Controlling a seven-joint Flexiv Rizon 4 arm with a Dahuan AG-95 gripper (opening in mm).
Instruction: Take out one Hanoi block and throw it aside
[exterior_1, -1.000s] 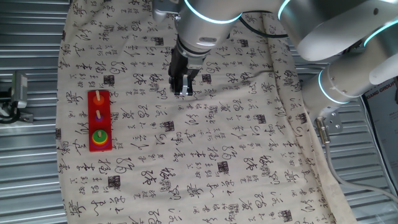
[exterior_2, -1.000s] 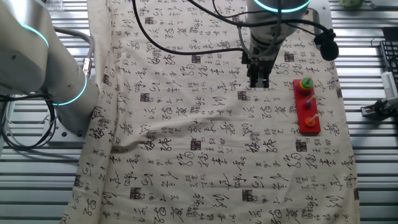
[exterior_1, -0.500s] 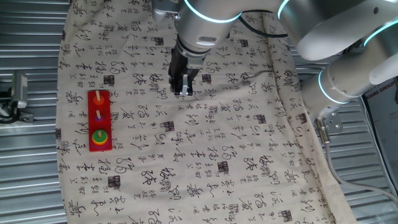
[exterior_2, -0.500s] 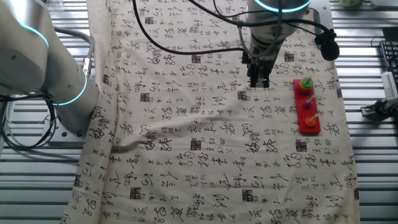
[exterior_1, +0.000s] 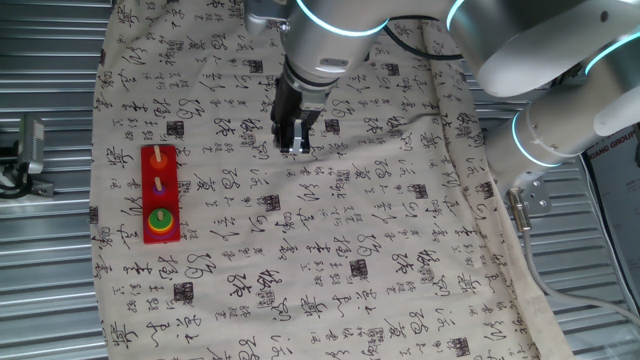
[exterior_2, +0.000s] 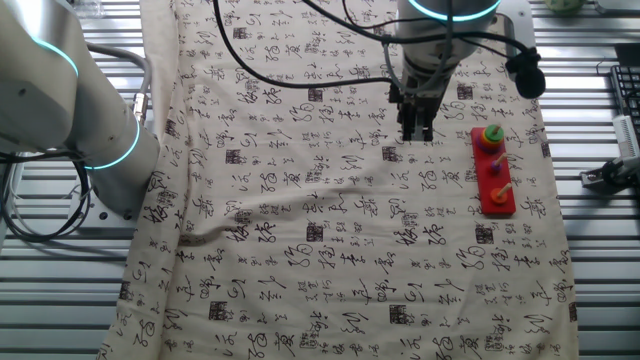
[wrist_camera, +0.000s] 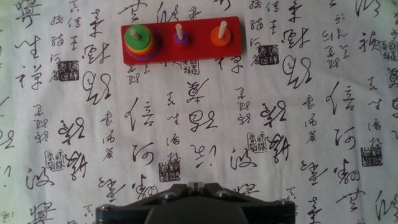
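Observation:
The Hanoi block, a green ring (wrist_camera: 135, 38), tops a stack of coloured discs on the left peg of the red base (wrist_camera: 199, 48) at the top of the hand view. The fixed views show the same green ring (exterior_1: 160, 220) (exterior_2: 490, 135) on the base (exterior_1: 170, 172) (exterior_2: 497, 206) near the cloth's edge. My gripper (exterior_1: 293, 148) (exterior_2: 417, 134) (wrist_camera: 196, 185) hangs over bare cloth well away from the base. Its fingers are shut together with nothing between them.
A small purple disc (wrist_camera: 181, 38) and an orange disc (wrist_camera: 220, 35) sit on the other two pegs. Printed cloth (exterior_1: 330, 250) covers the slatted metal table and has a wrinkle near its middle. The base of my arm (exterior_2: 60, 100) stands at the cloth's side.

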